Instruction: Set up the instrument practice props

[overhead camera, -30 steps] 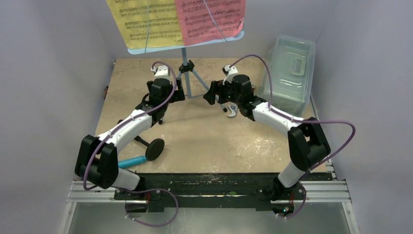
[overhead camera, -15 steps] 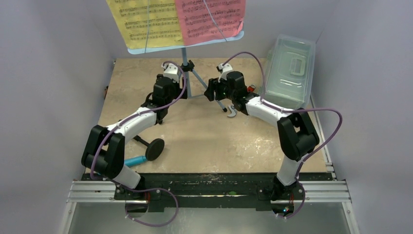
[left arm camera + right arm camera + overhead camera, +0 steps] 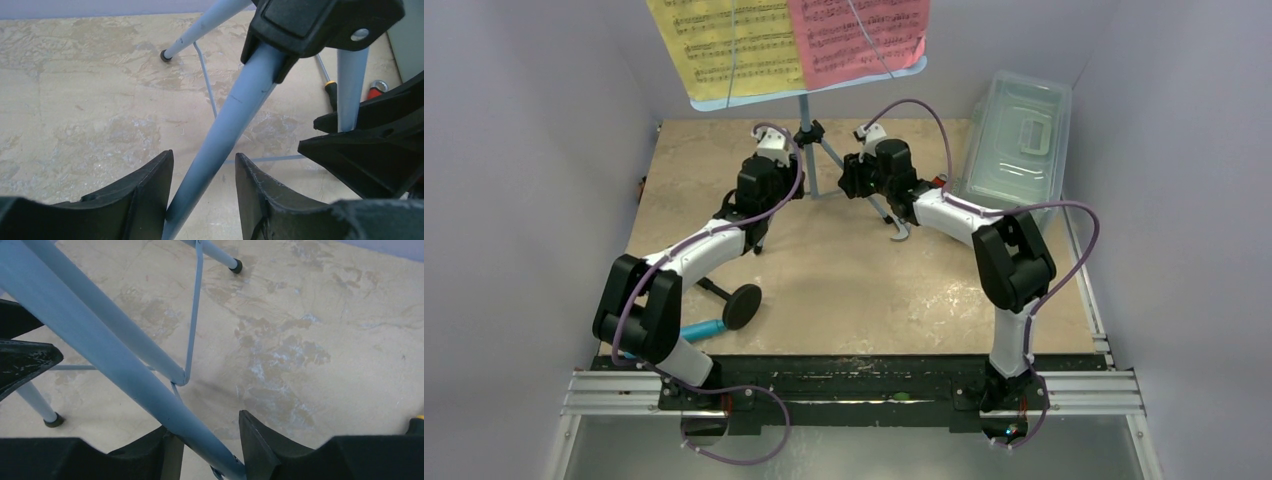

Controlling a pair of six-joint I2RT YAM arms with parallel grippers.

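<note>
**Change of position.** Since the earlier frame, both arms have advanced to the music stand (image 3: 802, 110). Its desk, which carries the yellow page (image 3: 724, 45) and the pink page (image 3: 859, 35), has shifted slightly. The stand is upright on its tripod at the far middle of the table (image 3: 854, 290).

**Left gripper** (image 3: 204, 165). The jaws are partly closed around one tripod leg (image 3: 225, 120). The leg touches one finger and a gap shows at the other, so there is no clamp yet.

**Right gripper** (image 3: 210, 425). The jaws straddle a second leg (image 3: 125, 365). The leg nearly fills the opening, and it cannot be told whether it is clamped.

**Other props.** The microphone (image 3: 696, 331) and the mic stand (image 3: 741, 305) lie on the table near the left arm's base, well apart from both grippers.

**Hazards.**
- One-sided contact at the left jaws is likely to push the leg sideways on closing. The stand is top-heavy and may pivot or tip.
- If the stand jolts or tilts, the pages may slide off the desk.
- If the arms move at unequal rates, the tripod may twist or fold.
- The thin brace wire (image 3: 192, 315) runs close to the right jaws and may snag.
- The screwdriver (image 3: 327, 85) lies beside the tripod and may block a dragged leg.
</note>
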